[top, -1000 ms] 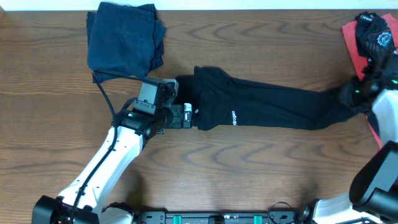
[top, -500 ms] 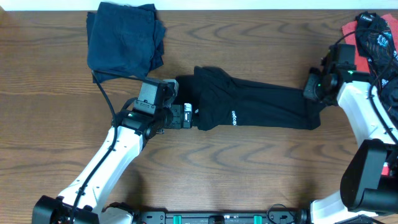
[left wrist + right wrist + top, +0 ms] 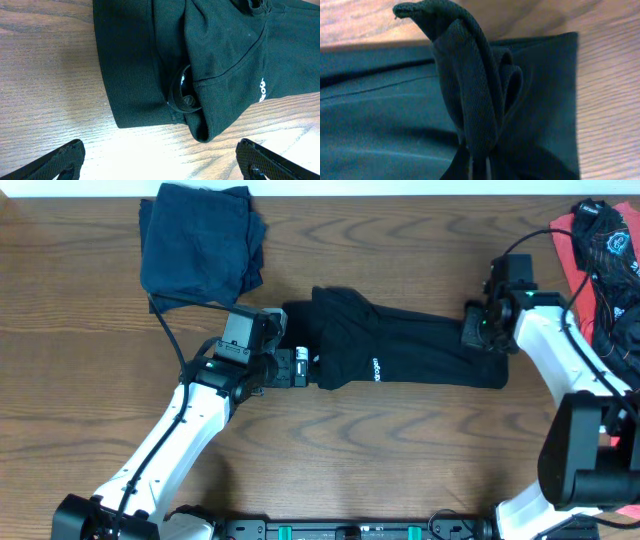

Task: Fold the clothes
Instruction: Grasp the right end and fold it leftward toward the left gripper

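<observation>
shirt: black shirt (image 3: 410,350) lies as a long band across mid-table, with its white logo (image 3: 377,369) toward the near side.
left gripper (image 3: 298,368): wide open, hovering at the shirt's left end, nothing between the fingers.
right gripper (image 3: 478,330): narrow, pinching a raised ridge of fabric at the shirt's right end, several layers stacked in the pinch.
risk, grip: the pinch sits on a bunched ridge, so layers may slip out or only some come along, and the fold lands crooked.
risk, drag: the left end is unpinned, so a pull by the right arm probably slides the whole band over the table (image 3: 400,460) instead of folding it.
risk, lump: the left end has a rolled ring of fabric (image 3: 182,95), maybe the neck. Folding over it likely traps wrinkles.
risk, snag: the red-and-black heap (image 3: 600,240) lies just right of the right arm, and a wide swing could catch it.
navy pile (image 3: 200,240): far left, only slightly apart from the shirt, low concern.
</observation>
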You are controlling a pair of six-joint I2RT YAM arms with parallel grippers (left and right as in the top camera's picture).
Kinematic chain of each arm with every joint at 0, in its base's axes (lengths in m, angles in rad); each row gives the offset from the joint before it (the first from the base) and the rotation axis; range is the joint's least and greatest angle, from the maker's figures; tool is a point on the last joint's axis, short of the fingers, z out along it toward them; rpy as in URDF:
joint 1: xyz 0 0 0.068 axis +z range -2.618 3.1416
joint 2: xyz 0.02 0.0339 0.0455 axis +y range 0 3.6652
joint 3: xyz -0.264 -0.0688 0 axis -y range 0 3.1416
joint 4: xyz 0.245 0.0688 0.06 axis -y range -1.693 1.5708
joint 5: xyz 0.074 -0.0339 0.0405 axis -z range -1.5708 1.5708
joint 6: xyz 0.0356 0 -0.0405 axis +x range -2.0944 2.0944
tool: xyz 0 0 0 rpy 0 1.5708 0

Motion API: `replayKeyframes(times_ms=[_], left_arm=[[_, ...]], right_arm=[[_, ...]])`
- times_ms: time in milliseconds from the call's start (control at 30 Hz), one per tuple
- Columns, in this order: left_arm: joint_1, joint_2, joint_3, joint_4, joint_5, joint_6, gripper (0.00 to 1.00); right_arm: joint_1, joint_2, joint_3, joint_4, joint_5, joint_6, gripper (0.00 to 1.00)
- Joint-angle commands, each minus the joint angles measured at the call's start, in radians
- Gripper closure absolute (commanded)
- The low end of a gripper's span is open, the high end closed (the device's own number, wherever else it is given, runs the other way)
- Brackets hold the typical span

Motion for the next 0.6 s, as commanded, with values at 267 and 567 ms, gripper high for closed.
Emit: replayKeyframes(times_ms=[267, 567], left_arm=[[0.004, 0.004, 0.005, -0.014, 0.010, 0.009, 0.02], [0.004, 0.004, 0.004, -0.024, 0.010, 0.009, 0.02]], right_arm=[[0.023, 0.006, 0.015, -0.014, -0.045, 0.017, 0.01], [-0.044, -0.033, 0.237, -0.253, -0.057, 0.015, 0.01]])
